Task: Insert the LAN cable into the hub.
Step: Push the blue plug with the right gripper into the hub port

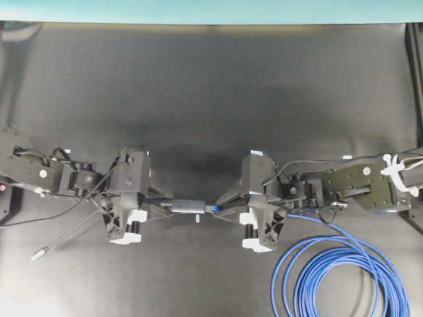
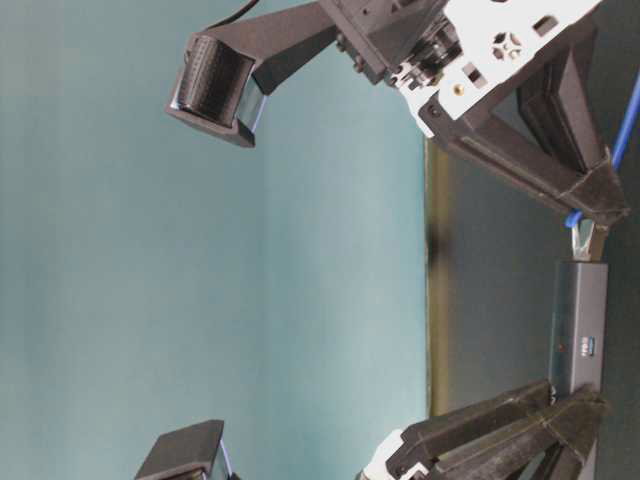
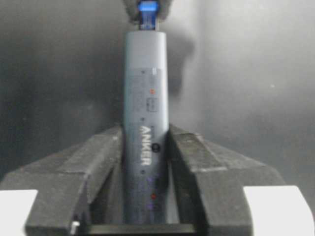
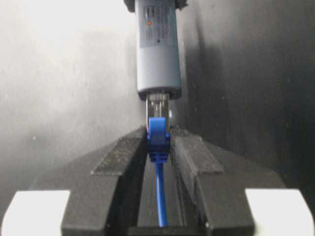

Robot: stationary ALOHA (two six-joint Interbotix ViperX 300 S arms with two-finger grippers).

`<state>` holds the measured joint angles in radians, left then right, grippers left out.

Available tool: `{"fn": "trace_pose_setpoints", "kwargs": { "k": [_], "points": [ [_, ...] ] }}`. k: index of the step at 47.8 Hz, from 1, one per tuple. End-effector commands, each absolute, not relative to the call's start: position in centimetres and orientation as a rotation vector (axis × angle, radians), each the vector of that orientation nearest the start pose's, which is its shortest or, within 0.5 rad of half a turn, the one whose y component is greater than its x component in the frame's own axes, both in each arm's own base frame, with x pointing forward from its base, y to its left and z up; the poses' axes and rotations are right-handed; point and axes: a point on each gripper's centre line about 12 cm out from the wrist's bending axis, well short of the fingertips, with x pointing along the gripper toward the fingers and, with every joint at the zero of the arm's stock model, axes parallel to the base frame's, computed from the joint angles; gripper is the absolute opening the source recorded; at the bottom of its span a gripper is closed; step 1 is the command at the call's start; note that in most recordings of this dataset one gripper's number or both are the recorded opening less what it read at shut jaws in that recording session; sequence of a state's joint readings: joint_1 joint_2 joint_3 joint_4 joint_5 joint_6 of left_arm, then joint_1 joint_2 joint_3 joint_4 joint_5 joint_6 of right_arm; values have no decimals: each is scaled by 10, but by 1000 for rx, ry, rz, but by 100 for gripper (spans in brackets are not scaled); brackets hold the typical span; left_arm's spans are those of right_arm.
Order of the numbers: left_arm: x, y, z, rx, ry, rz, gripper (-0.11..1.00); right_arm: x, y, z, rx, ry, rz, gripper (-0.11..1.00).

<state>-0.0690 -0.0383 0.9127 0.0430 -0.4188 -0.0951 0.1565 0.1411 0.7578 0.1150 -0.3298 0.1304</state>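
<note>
My left gripper (image 1: 160, 206) is shut on the grey hub (image 1: 187, 206), holding it level above the table; in the left wrist view the hub (image 3: 146, 113) stands between my pads. My right gripper (image 1: 223, 205) is shut on the blue boot of the LAN cable (image 4: 158, 139). The clear plug (image 4: 158, 105) has its tip in the hub's end port (image 4: 158, 93), with part of it still showing. The table-level view shows the hub (image 2: 580, 325) and plug (image 2: 583, 240) in line. The rest of the cable (image 1: 344, 274) lies in loops on the table at the right.
The hub's thin grey cord (image 1: 66, 238) trails down-left to a small plug (image 1: 38, 253) on the black mat (image 1: 211, 99). A white clip (image 1: 394, 168) sits on the right arm.
</note>
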Motion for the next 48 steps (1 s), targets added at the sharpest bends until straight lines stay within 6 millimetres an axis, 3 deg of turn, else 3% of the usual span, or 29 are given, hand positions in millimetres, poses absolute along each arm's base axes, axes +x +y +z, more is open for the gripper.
{"fn": "trace_pose_setpoints", "kwargs": {
  "k": [1, 48],
  "points": [
    [355, -26, 160, -41, 414, -72, 28, 393, 56, 128, 177, 536, 50, 13],
    [373, -28, 157, 8, 517, -80, 28, 400, 49, 114, 131, 697, 40, 13]
  ]
}}
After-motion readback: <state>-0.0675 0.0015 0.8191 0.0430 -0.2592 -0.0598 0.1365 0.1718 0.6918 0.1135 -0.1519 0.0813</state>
